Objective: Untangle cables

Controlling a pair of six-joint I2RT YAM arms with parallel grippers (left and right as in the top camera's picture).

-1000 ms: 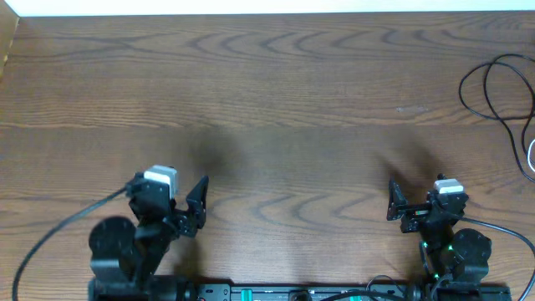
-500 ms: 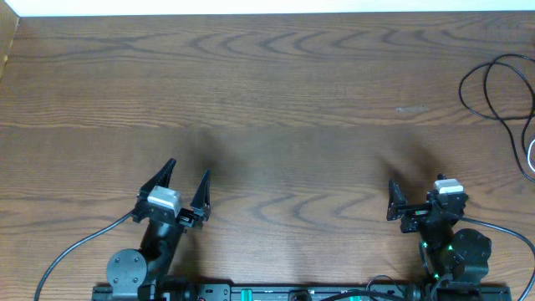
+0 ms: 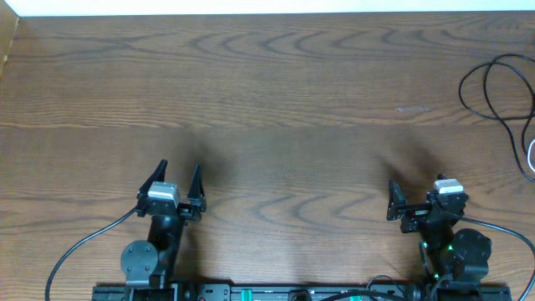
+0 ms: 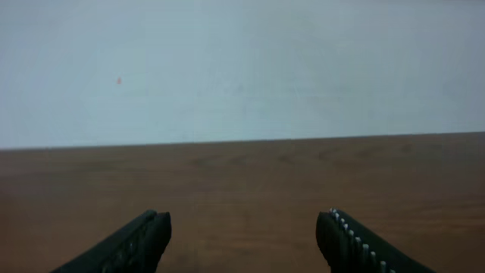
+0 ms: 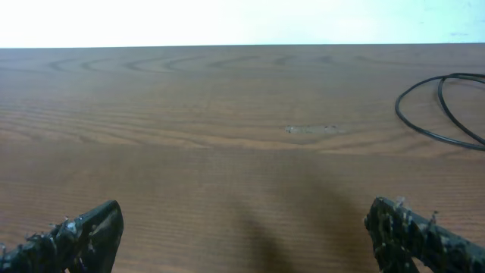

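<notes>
Two end effectors low at the near edge of the surface [image 3: 267,100], both empty. Left end effector [image 3: 179,167]: fingers spread apart, aimed at bare wood. Right end effector [image 5: 244,206]: splayed wide too, gripping nothing. Way over at the far right edge: the cables, a black loop [image 3: 461,88] plus a sliver of white cable [image 3: 530,155], partly cut off by the frame. Probably light, floppy, a bit slippery. Best pinched on one lone strand of the loop, away from any crossing.
</notes>
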